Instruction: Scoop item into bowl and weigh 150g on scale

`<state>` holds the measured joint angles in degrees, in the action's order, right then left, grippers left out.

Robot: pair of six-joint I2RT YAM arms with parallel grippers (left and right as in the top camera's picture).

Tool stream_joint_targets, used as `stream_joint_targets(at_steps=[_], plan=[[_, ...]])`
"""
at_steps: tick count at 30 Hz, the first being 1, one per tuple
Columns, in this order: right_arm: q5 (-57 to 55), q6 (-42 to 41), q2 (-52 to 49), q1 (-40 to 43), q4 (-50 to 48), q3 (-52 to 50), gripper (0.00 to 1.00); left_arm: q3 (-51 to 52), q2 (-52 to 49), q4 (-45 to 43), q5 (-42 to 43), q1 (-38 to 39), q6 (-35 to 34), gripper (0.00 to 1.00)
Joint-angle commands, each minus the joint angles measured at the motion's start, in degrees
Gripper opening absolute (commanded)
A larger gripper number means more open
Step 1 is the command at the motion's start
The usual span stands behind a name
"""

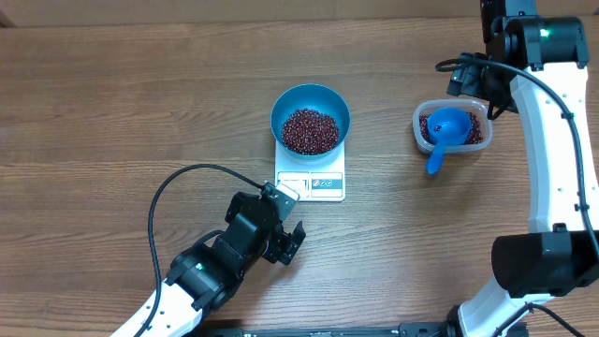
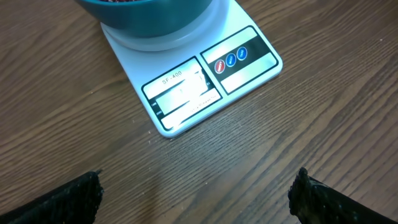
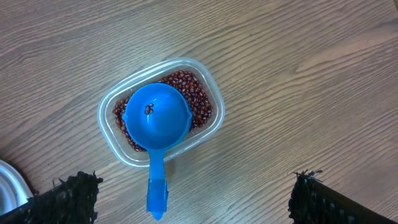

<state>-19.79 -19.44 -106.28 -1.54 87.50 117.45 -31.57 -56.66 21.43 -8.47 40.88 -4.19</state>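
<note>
The bowl (image 1: pixel 282 112) with beans (image 1: pixel 311 131) sits on the scale (image 1: pixel 312 183); left tool (image 2: pixel 199 190) and right tool (image 3: pixel 193 186) are wide open, empty.

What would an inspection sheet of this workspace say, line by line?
Surface: brown wooden table, no spill seen.
Job's things: round blue bowl of small dark red beans stands on flat white rectangular scale; display unreadable. Bright blue plastic scoop rests in clear rectangular plastic tub of beans.
Clutter: nothing seen.
Claws: left claw open, empty, before the scale; right claw open, empty, above the tub.
Cables: black cable arcs from left arm; another black cable along right arm.
Surroundings: nothing seen.
</note>
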Motion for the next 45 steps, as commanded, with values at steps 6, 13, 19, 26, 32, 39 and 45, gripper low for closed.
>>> stream_joint_targets(at_steps=[6, 13, 19, 26, 32, 39, 45], plan=[[-0.72, 0.22, 1.44, 0.04, -0.31, 1.70, 1.00, 0.09, 1.01, 2.73, -0.98, -0.28, -0.44, 1.00], [-0.72, 0.22, 1.44, 0.04, -0.28, 1.70, 1.00, 0.09, 5.57, 3.21, -0.96, -5.51, 2.93, 0.99], [-0.72, 0.22, 1.44, 0.04, -0.28, 1.70, 1.00, 0.09, 10.45, 2.91, -0.20, -14.75, 2.91, 1.00], [-0.72, 0.22, 1.44, 0.04, -0.28, 1.70, 1.00, 0.09, 17.70, 1.99, 5.42, -24.33, 2.91, 1.00], [-0.72, 0.22, 1.44, 0.04, -0.28, 1.70, 1.00, 0.09, 23.89, 1.86, 8.59, -29.90, 2.89, 1.00], [-0.72, 0.22, 1.44, 0.04, -0.28, 1.70, 1.00, 0.63, 30.80, 0.76, 10.71, -33.38, 2.69, 1.00], [-0.72, 0.22, 1.44, 0.04, -0.28, 1.70, 1.00, 4.31, 36.46, -5.33, 13.49, -35.43, 2.71, 1.00]])
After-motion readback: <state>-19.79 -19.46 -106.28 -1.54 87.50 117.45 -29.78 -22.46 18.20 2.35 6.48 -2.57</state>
